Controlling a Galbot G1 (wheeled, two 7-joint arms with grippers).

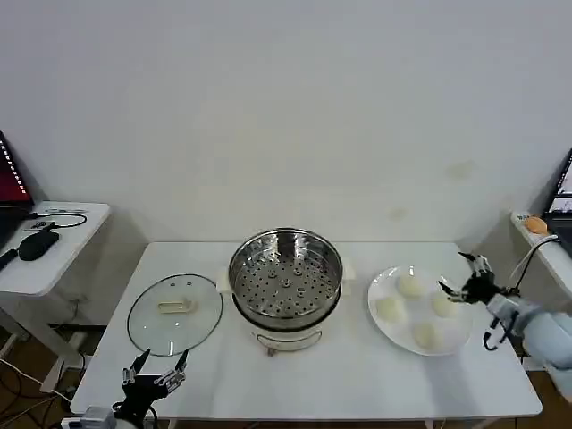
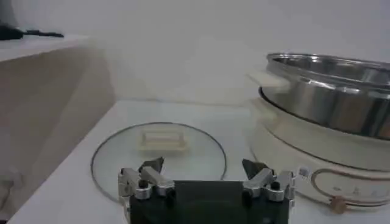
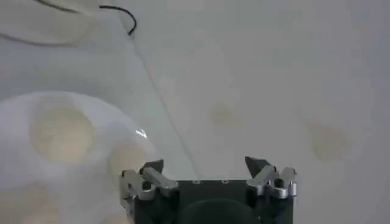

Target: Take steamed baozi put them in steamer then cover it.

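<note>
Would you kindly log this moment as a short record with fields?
steamer: table centre, uncovered, tray bare
cover: flat on table, on the steamer's left
steamed baozi: four, all on white plate, right of steamer
left gripper: open, at table's near edge by the cover
right gripper: open, over the plate's right rim, holding nothing

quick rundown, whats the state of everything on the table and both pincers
steamer: uncovered, perforated tray bare
glass lid: off, flat on the table left of the steamer
four baozi: on the white plate, none moved
left pincer: open, at the near table edge before the lid
right pincer: open, over the plate's right side, holding nothing
</note>
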